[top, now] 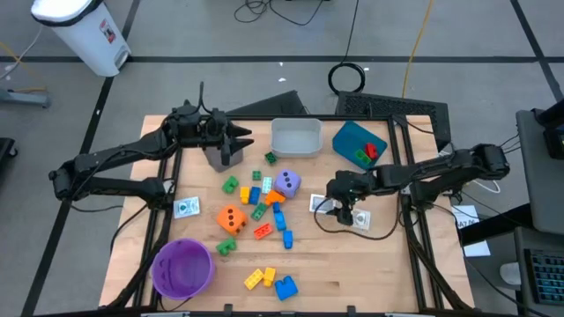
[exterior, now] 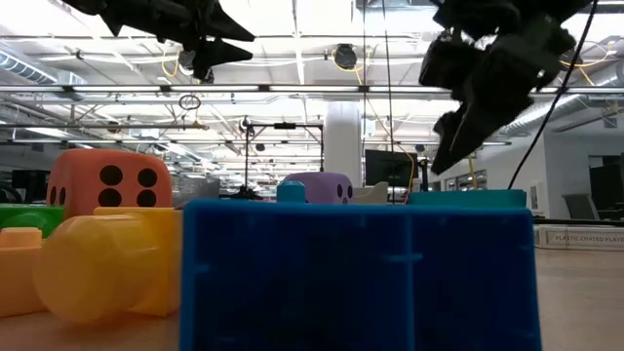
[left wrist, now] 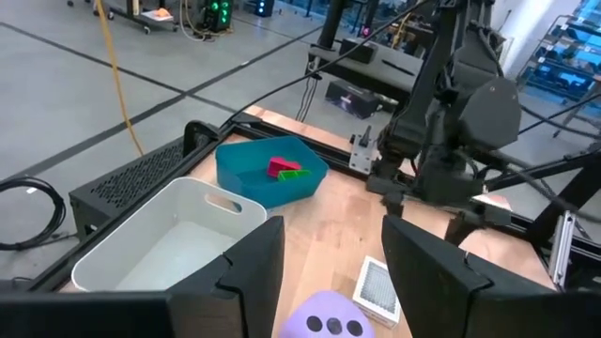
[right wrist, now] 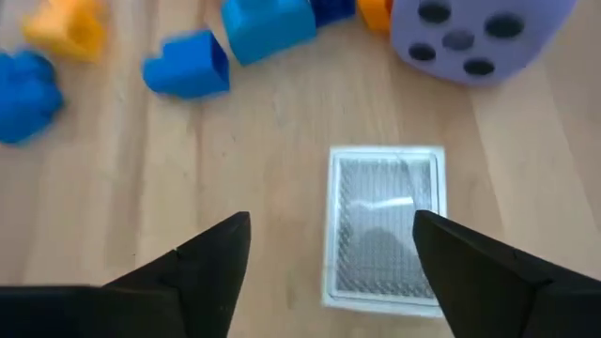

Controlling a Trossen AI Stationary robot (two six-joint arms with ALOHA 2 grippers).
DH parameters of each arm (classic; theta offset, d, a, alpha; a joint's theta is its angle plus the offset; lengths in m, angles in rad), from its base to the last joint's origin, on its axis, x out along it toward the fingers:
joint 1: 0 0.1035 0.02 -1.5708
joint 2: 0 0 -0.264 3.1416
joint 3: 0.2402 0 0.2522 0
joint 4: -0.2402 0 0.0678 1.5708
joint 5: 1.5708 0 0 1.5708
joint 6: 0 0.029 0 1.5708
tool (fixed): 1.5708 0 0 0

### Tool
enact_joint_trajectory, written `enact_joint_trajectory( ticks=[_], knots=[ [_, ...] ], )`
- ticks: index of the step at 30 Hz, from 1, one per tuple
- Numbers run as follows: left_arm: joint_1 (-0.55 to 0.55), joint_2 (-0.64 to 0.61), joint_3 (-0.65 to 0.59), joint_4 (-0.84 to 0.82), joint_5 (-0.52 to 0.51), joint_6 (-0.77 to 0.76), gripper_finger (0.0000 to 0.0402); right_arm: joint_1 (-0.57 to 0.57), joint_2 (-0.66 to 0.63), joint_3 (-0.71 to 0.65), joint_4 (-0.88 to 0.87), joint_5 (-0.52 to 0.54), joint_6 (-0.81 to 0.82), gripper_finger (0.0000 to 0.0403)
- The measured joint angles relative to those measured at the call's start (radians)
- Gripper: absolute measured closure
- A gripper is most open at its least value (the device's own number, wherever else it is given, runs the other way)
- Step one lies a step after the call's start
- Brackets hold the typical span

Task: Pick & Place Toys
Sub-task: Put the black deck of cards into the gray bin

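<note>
Right wrist view: right gripper [right wrist: 329, 253] hangs directly over a whitish card [right wrist: 385, 225] lying flat on the counter [right wrist: 122, 169], fingers spread wide, gripping nothing; purple die [right wrist: 479, 33] and blue bricks [right wrist: 230, 42] sit just beyond the card. High view: left gripper [top: 236, 141] sits over the grey bin [top: 222, 157] at the counter's back, fingers partly apart, nothing between them. Remaining toys are scattered mid-counter around the orange die [top: 231, 219]; a second card [top: 186, 208] lies at the left.

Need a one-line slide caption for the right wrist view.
Right end effector open above a whitish card on the wooden table, purple die and blue bricks beyond.
</note>
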Motion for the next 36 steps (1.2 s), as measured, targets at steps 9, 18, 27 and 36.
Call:
enact_joint_trajectory(
  ticks=[9,18,27,36],
  knots=[
    [0.000,0.000,0.000,-0.036,0.000,-0.024,0.0213,-0.026,0.158,-0.007,0.064,0.050,-0.038,0.0054],
    [0.000,0.000,0.000,-0.037,0.000,-0.025,0.0213,-0.024,0.254,-0.003,0.079,0.066,-0.031,0.0046],
    [0.000,0.000,0.000,-0.037,0.000,-0.024,0.0213,-0.024,0.257,-0.006,0.078,0.183,-0.054,0.0050],
    [0.000,0.000,0.000,-0.037,-0.001,-0.022,0.0213,-0.025,0.194,-0.012,0.090,0.183,-0.038,0.0052]
  ],
)
